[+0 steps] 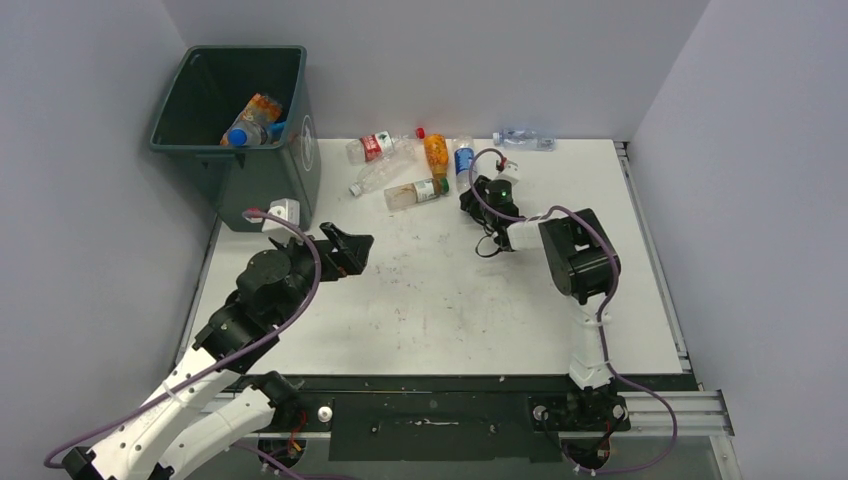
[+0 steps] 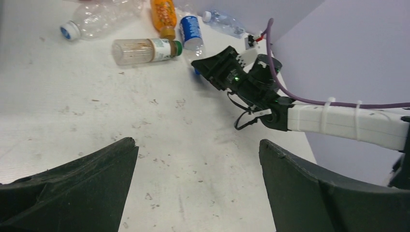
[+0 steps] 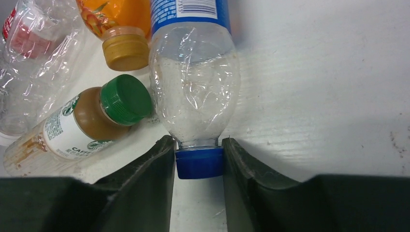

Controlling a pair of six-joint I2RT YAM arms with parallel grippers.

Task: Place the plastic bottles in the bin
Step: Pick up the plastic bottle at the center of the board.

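Pinching the blue cap of the blue-labelled bottle narrowly in the right gripper, likely because that end juts free of the green-capped bottle and orange bottle crowding it at the far side of the table, well apart from the bin at far left. Holding the left gripper wide and empty near the bin, seemingly clear of the work. Hard to judge the pinch's firmness, or to see the bottle's cut-off base and the bin's shadowed floor.

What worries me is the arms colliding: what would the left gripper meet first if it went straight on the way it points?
Probably the right arm, since the open left gripper seems nearly level and pointed across towards it, though depth is unclear. The right gripper, clamped on the blue-capped bottle, lies ahead.
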